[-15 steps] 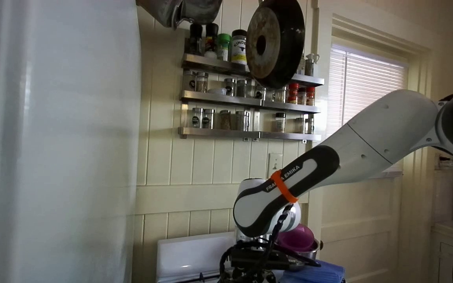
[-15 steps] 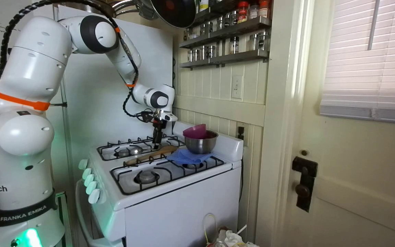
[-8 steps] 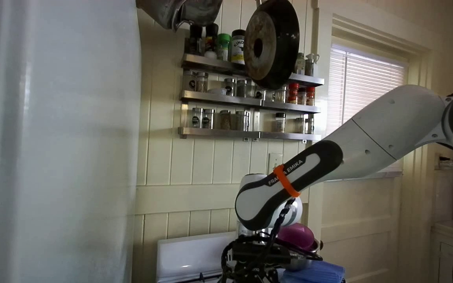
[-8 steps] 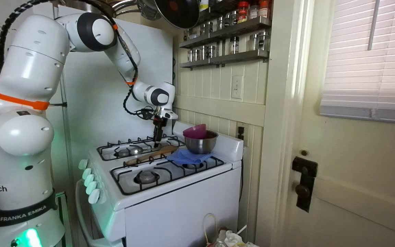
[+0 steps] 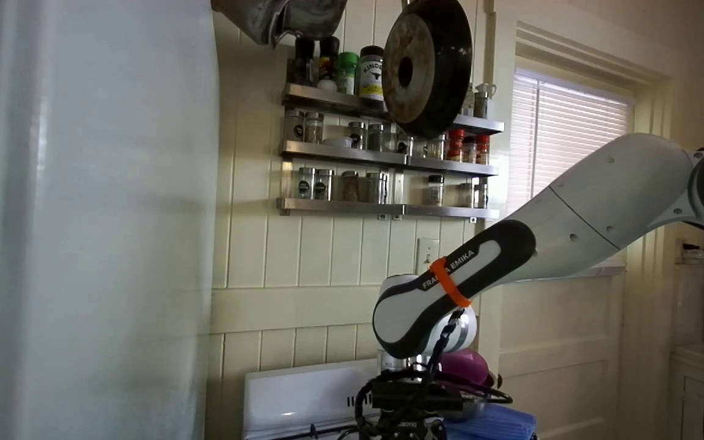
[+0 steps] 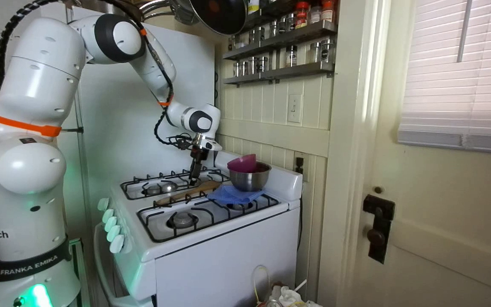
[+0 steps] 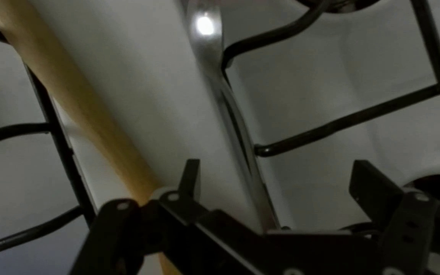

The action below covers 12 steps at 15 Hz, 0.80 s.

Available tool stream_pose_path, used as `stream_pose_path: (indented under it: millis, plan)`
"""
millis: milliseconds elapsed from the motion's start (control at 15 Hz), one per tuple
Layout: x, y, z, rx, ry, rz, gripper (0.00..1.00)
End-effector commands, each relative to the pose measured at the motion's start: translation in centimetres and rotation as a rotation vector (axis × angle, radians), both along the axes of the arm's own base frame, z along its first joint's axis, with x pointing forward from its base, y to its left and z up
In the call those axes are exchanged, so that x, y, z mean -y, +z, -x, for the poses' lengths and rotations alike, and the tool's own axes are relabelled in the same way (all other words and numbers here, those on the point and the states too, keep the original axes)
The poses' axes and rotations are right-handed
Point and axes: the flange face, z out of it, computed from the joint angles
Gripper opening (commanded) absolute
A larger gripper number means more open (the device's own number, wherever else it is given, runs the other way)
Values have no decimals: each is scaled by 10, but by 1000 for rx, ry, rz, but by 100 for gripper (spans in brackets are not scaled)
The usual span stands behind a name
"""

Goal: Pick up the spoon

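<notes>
A wide-spread gripper [image 7: 275,168] above the stove [image 6: 228,256], plainly so only in the wrist view. Seen between the fingers there, apart from both: a metal spoon [image 7: 239,115] along the edge of a grate [image 7: 342,123], with the lower end behind the gripper. Hard to pick out in an exterior view, unlike the full-length wooden utensil [image 6: 188,194] near a steel bowl [image 6: 249,180] on blue cloth [image 6: 230,195].

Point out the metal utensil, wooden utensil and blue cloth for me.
Metal utensil [image 7: 214,68], in the wrist view: on its narrowing neck.
Wooden utensil [image 7: 78,103], in the wrist view: on its shaft.
Blue cloth [image 6: 229,196], in an exterior view: on its uncovered part.
</notes>
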Motion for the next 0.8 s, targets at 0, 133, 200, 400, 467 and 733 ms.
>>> stream_pose_path:
  millis: [0, 133, 200, 400, 467, 733]
  plan:
    - [2, 0, 0, -2, -4, 2, 100]
    - [2, -2, -4, -8, -5, 11, 100]
    - [2, -3, -5, -10, -5, 12, 100]
    - [4, -5, -8, -12, -6, 13, 100]
    - [5, -6, -10, -14, -8, 15, 100]
    - [5, -7, -14, -13, -7, 13, 77]
